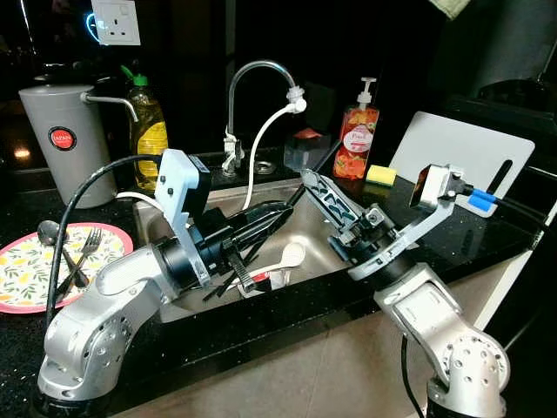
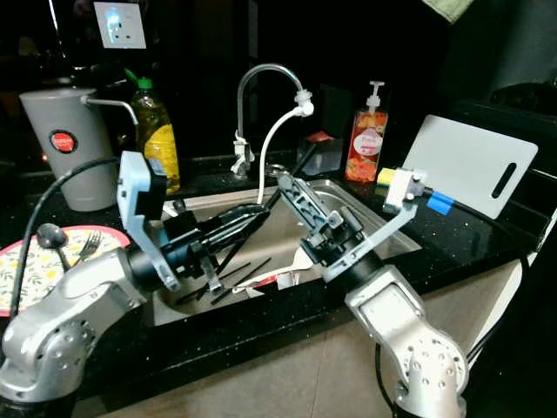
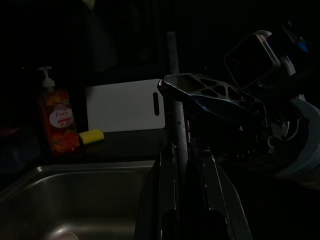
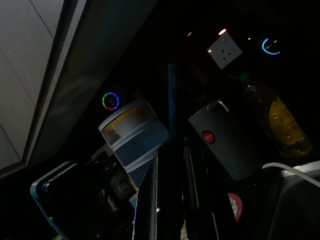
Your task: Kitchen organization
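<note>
A black speckled stone worktop point(image 1: 487, 228) surrounds a stainless steel sink point(image 1: 313, 228). On its left lie a floral pink-rimmed plate point(image 1: 24, 270), a grey cylindrical kettle point(image 1: 59, 139) and a yellow oil bottle point(image 1: 148, 131). Behind the sink stand a red soap dispenser point(image 1: 359, 139), a yellow sponge point(image 1: 380, 175) and a white cutting board point(image 1: 461, 157), leaning.

Plate point(image 1: 22, 270) left of sink point(image 1: 318, 228), soap bottle point(image 1: 358, 139) behind
</note>
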Motion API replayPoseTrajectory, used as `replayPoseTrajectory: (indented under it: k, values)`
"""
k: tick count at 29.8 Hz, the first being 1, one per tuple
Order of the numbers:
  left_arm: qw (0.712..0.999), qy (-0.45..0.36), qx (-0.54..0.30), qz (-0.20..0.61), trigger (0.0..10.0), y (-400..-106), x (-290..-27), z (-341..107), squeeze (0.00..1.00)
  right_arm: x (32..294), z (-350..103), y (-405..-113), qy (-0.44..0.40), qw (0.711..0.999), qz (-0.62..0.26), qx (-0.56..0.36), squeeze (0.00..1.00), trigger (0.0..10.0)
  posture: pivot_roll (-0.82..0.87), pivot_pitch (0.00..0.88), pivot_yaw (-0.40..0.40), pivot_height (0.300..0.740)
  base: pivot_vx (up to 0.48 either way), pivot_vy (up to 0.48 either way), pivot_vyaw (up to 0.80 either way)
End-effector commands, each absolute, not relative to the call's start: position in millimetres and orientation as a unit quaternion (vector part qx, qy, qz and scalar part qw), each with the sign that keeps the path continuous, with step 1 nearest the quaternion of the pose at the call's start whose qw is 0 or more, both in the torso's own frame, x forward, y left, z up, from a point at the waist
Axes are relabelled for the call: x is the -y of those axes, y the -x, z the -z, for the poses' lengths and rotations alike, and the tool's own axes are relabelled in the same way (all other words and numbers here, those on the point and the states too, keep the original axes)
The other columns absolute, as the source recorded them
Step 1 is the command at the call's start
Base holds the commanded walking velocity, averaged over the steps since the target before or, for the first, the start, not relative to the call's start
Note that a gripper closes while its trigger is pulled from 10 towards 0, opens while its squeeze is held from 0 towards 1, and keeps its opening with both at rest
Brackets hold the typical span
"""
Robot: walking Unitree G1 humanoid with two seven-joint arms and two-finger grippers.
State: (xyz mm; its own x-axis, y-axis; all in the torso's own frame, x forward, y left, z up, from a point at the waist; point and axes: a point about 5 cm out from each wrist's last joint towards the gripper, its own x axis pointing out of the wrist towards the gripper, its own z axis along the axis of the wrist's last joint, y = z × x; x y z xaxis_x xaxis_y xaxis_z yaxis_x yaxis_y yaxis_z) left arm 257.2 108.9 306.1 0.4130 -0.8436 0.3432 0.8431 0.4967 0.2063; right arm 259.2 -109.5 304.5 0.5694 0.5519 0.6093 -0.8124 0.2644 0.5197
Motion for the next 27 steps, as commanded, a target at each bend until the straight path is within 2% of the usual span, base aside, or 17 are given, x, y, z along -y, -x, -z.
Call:
replayPoseTrajectory:
  k: [1,6,7,8,15,16,21,22,23,25,27]
  values:
    - [0.840,-0.012,0.204,0.504,10.0,-256,-108,-307,0.00,114,-307,-259,-0.424,0.781,-0.428,0.166,0.00,0.0,-0.09,0.000,-0.039,0.740,0.000,0.000,0.00]
    - [0.846,-0.017,0.202,0.493,10.0,-259,-109,-307,0.00,114,-307,-259,-0.424,0.780,-0.429,0.167,0.00,0.0,-0.09,0.000,-0.039,0.740,0.000,0.000,0.00]
    - [0.851,-0.015,0.204,0.483,10.0,-261,-110,-308,0.00,114,-306,-259,-0.421,0.783,-0.428,0.165,0.00,3.8,-0.09,0.000,-0.039,0.740,0.000,0.000,0.00]
    - [0.856,-0.007,0.204,0.476,10.0,-263,-111,-309,1.00,113,-305,-260,-0.417,0.787,-0.425,0.161,0.00,10.0,-0.09,0.000,-0.039,0.740,0.000,0.000,0.00]
    - [0.864,0.010,0.211,0.457,10.0,-267,-116,-314,1.00,112,-303,-262,-0.411,0.795,-0.419,0.156,0.00,10.0,-0.09,0.000,-0.038,0.740,0.000,0.000,0.00]
    - [0.863,0.020,0.218,0.455,10.0,-266,-119,-317,0.00,113,-302,-264,-0.409,0.800,-0.411,0.155,0.00,10.0,-0.09,0.000,-0.037,0.740,0.000,0.000,0.00]
    - [0.862,0.036,0.232,0.449,10.0,-264,-127,-321,0.00,116,-297,-273,-0.403,0.822,-0.373,0.151,0.00,10.0,-0.09,0.000,-0.035,0.740,0.000,0.000,0.00]
    - [0.864,0.046,0.237,0.442,10.0,-265,-131,-323,0.00,116,-293,-285,-0.396,0.840,-0.341,0.147,0.00,10.0,-0.09,0.000,-0.031,0.740,0.000,0.000,0.00]
    - [0.864,0.046,0.237,0.442,10.0,-265,-131,-323,0.00,116,-293,-285,-0.396,0.840,-0.341,0.147,0.00,10.0,-0.09,0.000,-0.031,0.740,0.000,0.000,0.00]
    - [0.870,0.058,0.240,0.426,10.0,-267,-136,-324,0.00,117,-285,-310,-0.385,0.868,-0.280,0.139,0.00,10.0,-0.09,0.000,-0.030,0.740,0.000,0.000,0.00]
    - [0.873,0.059,0.240,0.420,10.0,-268,-138,-324,0.00,118,-282,-318,-0.385,0.875,-0.258,0.136,0.00,10.0,-0.09,0.000,-0.030,0.740,0.000,0.000,0.00]
